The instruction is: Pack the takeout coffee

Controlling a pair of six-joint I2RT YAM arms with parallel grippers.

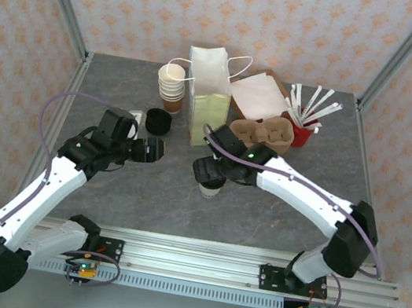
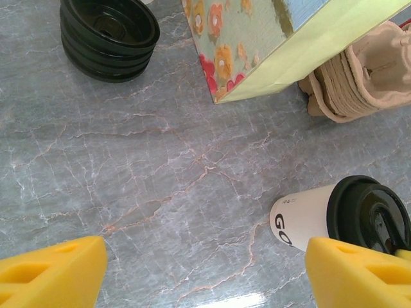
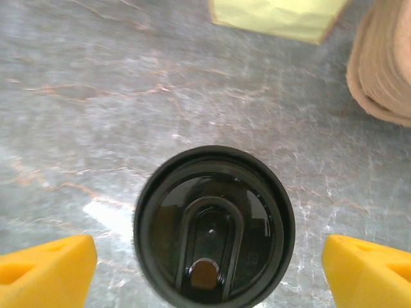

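Bright, even light from overhead in the top view, the counter (image 1: 159,194) lit edge to edge, with just soft, faint shadows under the arms. The left wrist view is crisp on the counter's veins, with a white glare patch at the bottom edge. In the right wrist view there's another glare patch left of the lid (image 3: 214,247). The glossy lid is slightly soft, and the right claw (image 3: 209,273) fingers (image 3: 45,269) are blurred in the corners.
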